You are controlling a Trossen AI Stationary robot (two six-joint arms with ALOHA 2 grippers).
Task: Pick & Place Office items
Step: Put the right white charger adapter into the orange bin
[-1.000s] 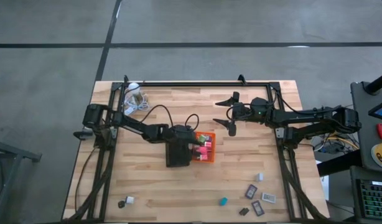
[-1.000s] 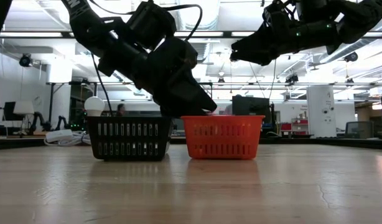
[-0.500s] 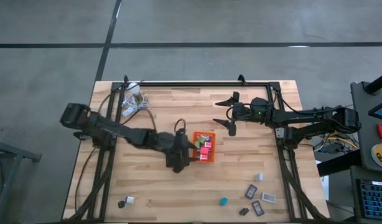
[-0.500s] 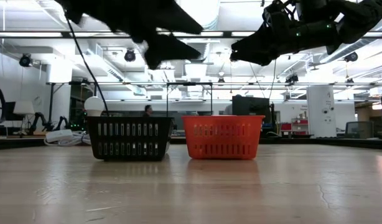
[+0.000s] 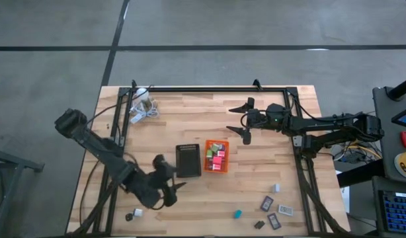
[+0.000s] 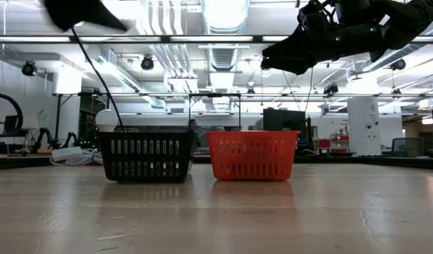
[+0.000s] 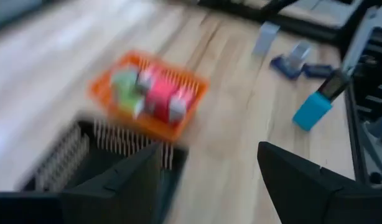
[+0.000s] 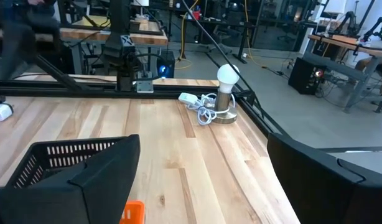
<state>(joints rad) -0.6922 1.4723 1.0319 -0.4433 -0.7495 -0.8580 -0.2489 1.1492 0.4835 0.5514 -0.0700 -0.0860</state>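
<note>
Several small office items, pink, green and red, lie in the orange tray (image 5: 217,156), which stands beside the black tray (image 5: 188,160) at mid table. More pieces lie near the right front: a teal block (image 5: 237,213) and flat grey-black rectangles (image 5: 274,221). Two tiny pieces (image 5: 133,214) lie near the left front. My left gripper (image 5: 171,177) hovers open, near and left of the black tray, holding nothing. In the left wrist view its fingers frame bare wood, with both trays (image 7: 147,99) to the left. My right gripper (image 5: 246,122) waits open above the table's far right.
A lamp with a white bulb and a coiled white cable (image 5: 143,102) sits at the far left corner. Black frame rails (image 5: 209,88) run along the far, left and right table edges. Bare wood lies between the trays and the near edge.
My left gripper has swung away from above the orange tray toward the table's near left, rising and turning as it went. It has stayed open with nothing in it. The trays and pieces have kept their places.
</note>
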